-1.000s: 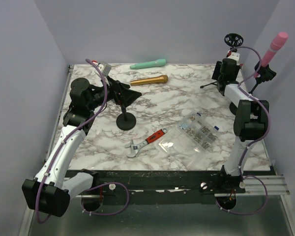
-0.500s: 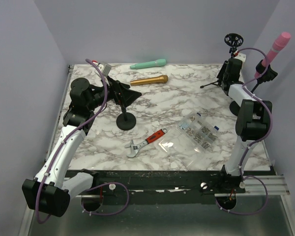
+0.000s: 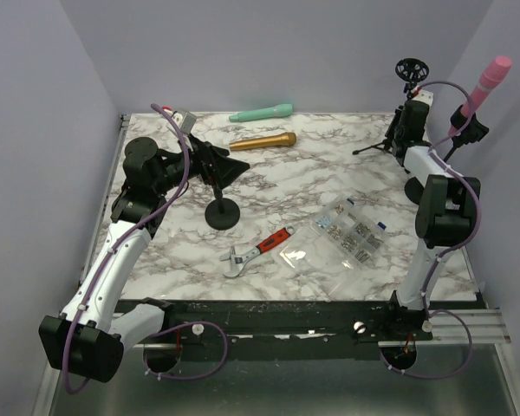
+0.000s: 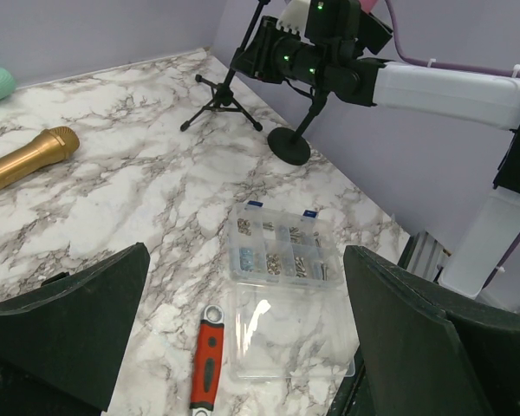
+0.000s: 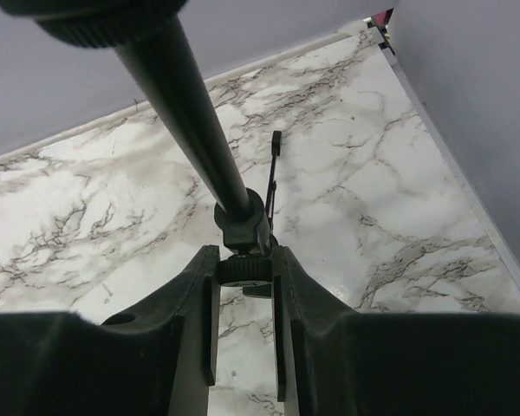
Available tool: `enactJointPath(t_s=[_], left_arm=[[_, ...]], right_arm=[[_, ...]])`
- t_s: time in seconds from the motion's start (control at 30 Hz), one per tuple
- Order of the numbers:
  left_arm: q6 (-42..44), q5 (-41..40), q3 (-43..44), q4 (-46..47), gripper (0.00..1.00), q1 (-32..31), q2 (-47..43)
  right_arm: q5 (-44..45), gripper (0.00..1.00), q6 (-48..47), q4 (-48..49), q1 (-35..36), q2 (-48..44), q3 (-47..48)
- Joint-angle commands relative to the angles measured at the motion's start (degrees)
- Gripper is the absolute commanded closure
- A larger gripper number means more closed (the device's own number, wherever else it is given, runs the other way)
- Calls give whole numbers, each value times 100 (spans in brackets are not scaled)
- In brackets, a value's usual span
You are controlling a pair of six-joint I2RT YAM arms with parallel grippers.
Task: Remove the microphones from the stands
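Observation:
The pink microphone (image 3: 488,80) sits tilted in the black clip (image 3: 470,126) of a stand at the far right, against the wall. That stand's round base shows in the left wrist view (image 4: 289,146). My right gripper (image 3: 407,121) is left of the microphone, at a black tripod stand (image 3: 406,71) with a ring mount on top. In the right wrist view this gripper (image 5: 244,270) is shut on the knurled knob (image 5: 244,272) at the foot of the tripod's pole. My left gripper (image 3: 228,166) is open and empty (image 4: 243,260) over the table's left half.
A black round-base stand (image 3: 223,213) is just below my left gripper. A gold microphone (image 3: 263,140) and a green one (image 3: 262,113) lie at the back. A red-handled wrench (image 3: 258,250) and an open clear parts box (image 3: 350,232) lie in the middle.
My right gripper has barely moved, but has closed on the tripod stand's pole. The left arm has not moved.

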Motion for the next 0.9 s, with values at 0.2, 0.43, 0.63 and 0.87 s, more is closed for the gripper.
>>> enactJointPath(t_s=[0.2, 0.43, 0.63, 0.87], left_arm=[[18, 59, 112, 8, 1, -35, -48], [16, 56, 87, 39, 1, -55, -69], [25, 48, 90, 24, 2, -72, -30], [69, 21, 114, -23, 1, -68, -13]], right_arm=[[1220, 99, -2099, -84, 319, 209, -8], [2939, 99, -4587, 1322, 936, 693, -385], [2980, 99, -4875, 1514, 1013, 831, -304], [2790, 56, -4169, 1138, 1097, 579, -149]])
